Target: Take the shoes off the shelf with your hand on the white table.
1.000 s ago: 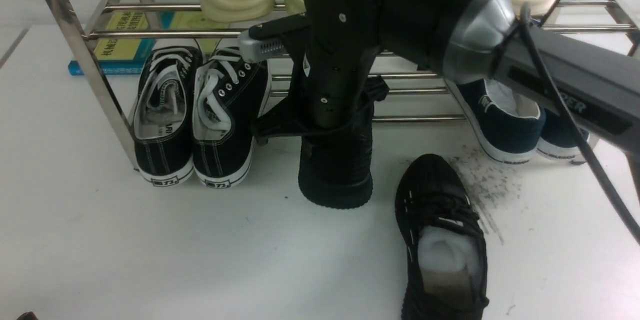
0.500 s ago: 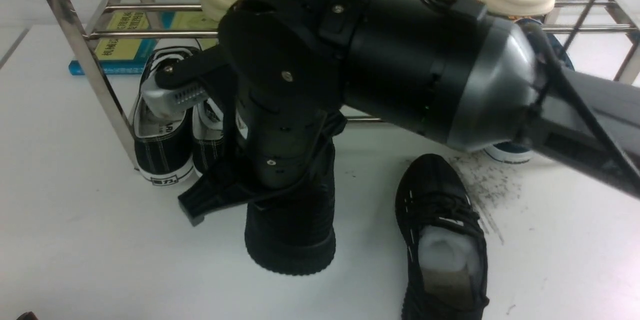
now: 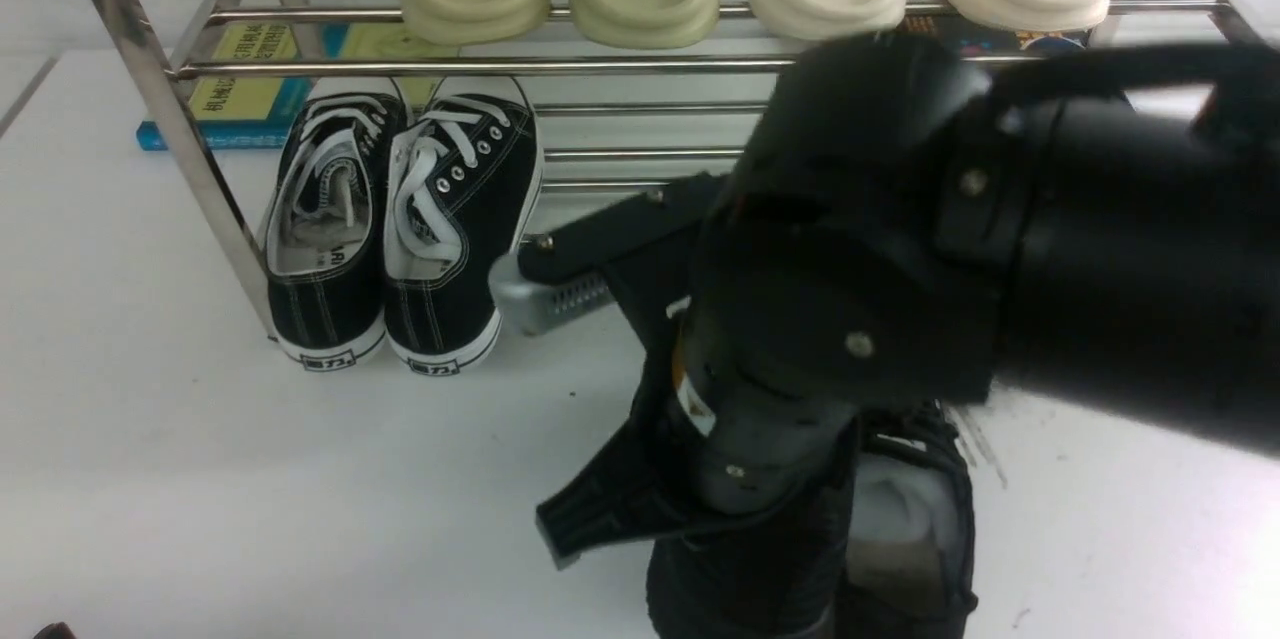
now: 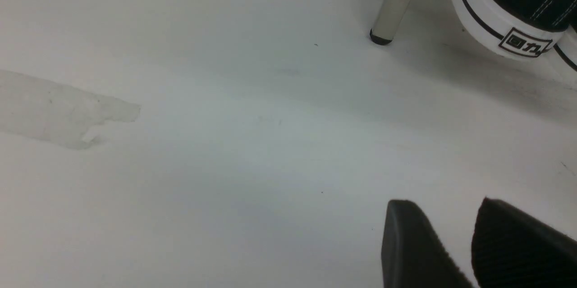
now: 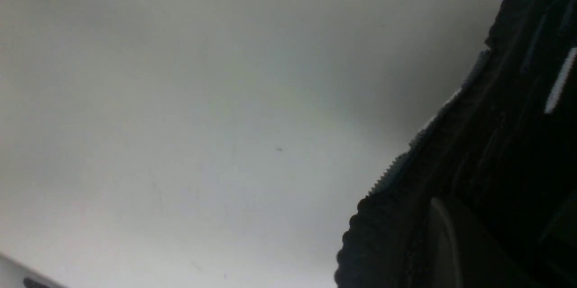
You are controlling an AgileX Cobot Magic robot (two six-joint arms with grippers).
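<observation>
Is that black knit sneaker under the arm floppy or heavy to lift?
Likely light for its size: the black knit sneaker is mostly fabric. Its upper probably gives under a squeeze, though paper stuffing, visible in its mate, may hold its shape. The bumpy sole edge suggests it won't slide easily.

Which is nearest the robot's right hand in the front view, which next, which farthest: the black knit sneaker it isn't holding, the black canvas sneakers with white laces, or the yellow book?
1. Black knit sneaker with white paper inside: just right of the right hand.
2. Black canvas sneakers with white laces: farther back, left.
3. Yellow book: farthest, back left.
</observation>
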